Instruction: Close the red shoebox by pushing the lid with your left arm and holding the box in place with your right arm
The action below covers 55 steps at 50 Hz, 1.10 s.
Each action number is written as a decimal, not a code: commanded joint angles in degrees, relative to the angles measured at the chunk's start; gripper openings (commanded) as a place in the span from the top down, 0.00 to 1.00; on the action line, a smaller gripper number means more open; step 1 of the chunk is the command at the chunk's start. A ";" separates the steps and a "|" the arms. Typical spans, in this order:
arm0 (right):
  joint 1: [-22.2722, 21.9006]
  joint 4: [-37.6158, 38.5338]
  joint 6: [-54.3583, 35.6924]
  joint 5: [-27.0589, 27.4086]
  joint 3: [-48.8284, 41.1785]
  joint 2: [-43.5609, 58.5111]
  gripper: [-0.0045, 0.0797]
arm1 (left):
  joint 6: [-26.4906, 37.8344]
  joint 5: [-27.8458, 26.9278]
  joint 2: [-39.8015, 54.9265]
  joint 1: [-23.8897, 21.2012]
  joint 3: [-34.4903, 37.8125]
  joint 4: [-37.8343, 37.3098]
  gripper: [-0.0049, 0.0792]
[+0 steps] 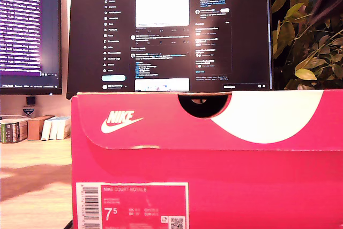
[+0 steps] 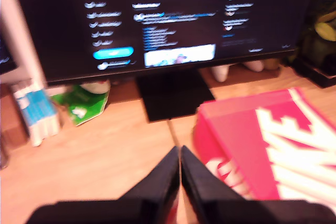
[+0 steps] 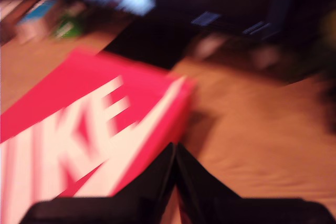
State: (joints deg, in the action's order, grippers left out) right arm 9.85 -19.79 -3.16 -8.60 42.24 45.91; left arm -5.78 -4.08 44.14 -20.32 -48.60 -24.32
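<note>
The red Nike shoebox (image 1: 214, 175) fills the exterior view's right and middle, and its lid (image 1: 161, 122) lies down over the body. Only a blurred gripper tip shows in the exterior view, at the top right. In the first wrist view my first gripper (image 2: 180, 149) is shut with nothing in it. It hovers over the wooden table just beside the box (image 2: 247, 129). The second wrist view is blurred. There my second gripper (image 3: 175, 148) is shut and empty above the edge of the box top (image 3: 79, 108), at the box's other side. Whether either gripper touches the box cannot be told.
A large monitor (image 1: 171, 30) stands right behind the box, its stand (image 2: 170, 95) on the table. A second monitor (image 1: 29, 30) and small boxes (image 1: 32, 128) are at the exterior view's left, a plant (image 1: 308, 30) at its right. A green packet (image 2: 81, 103) lies under the monitor.
</note>
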 commanded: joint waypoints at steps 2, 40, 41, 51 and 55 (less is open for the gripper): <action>-1.79 1.51 -0.76 3.13 -1.75 -2.73 0.96 | 1.42 -0.17 -2.32 1.68 4.31 2.23 0.96; -8.48 20.02 3.43 6.25 -24.52 -31.93 0.96 | 0.42 0.90 -29.97 4.94 26.38 11.02 0.96; -8.48 20.06 3.58 6.25 -24.87 -32.63 0.96 | 0.42 0.94 -30.99 4.94 26.69 11.15 0.96; -8.46 18.95 4.50 7.98 -29.46 -40.28 0.96 | 0.13 4.57 -38.32 4.94 30.36 13.20 0.96; -8.46 16.31 4.68 9.86 -29.92 -43.63 0.96 | -0.11 6.43 -40.00 4.94 31.74 13.31 0.96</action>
State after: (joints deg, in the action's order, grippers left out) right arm 1.54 -2.85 1.19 0.27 13.08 3.81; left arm -5.61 1.58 4.27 -15.49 -19.94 -11.11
